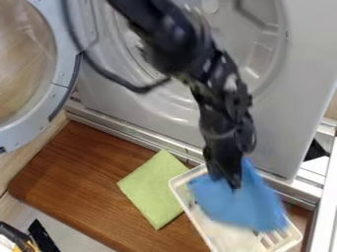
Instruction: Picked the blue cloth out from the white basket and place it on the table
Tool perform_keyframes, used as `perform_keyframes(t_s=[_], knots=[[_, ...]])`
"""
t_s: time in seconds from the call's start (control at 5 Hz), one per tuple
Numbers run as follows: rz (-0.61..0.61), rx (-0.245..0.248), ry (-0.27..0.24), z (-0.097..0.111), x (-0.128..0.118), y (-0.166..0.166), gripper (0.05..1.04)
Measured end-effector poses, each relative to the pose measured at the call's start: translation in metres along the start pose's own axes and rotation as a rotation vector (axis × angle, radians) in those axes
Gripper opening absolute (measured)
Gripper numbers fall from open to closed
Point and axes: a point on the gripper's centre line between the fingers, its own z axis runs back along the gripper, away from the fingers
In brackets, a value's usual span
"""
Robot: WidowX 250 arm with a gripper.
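Note:
The black gripper (231, 181) hangs over the upper part of the white basket (191, 212), at the lower right of the view. It is shut on the blue cloth (245, 203), whose folds spread around the fingertips. One part of the cloth rises beside the gripper's right side, and the rest spreads down and to the right across the basket. The cloth covers much of the basket's inside, and its right edge reaches over the basket's rim.
A green cloth (154, 189) lies on the brown wooden table (85, 183), left of the basket. Behind stands a grey machine front (276, 123) with a round recess, its round door (60, 74) open at the left. A black-and-orange object (18, 237) is at the bottom left corner.

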Motion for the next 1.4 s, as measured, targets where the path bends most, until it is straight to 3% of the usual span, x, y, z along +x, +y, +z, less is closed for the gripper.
perform_keyframes(t_s=[0.6,1.0,1.4], knots=[[0.106,0.097,-0.075,0.074,-0.018,0.019,0.053],[0.257,0.14,-0.077,0.079,-0.054,0.059,0.053],[0.41,0.159,-0.009,0.068,-0.106,0.098,0.053]])
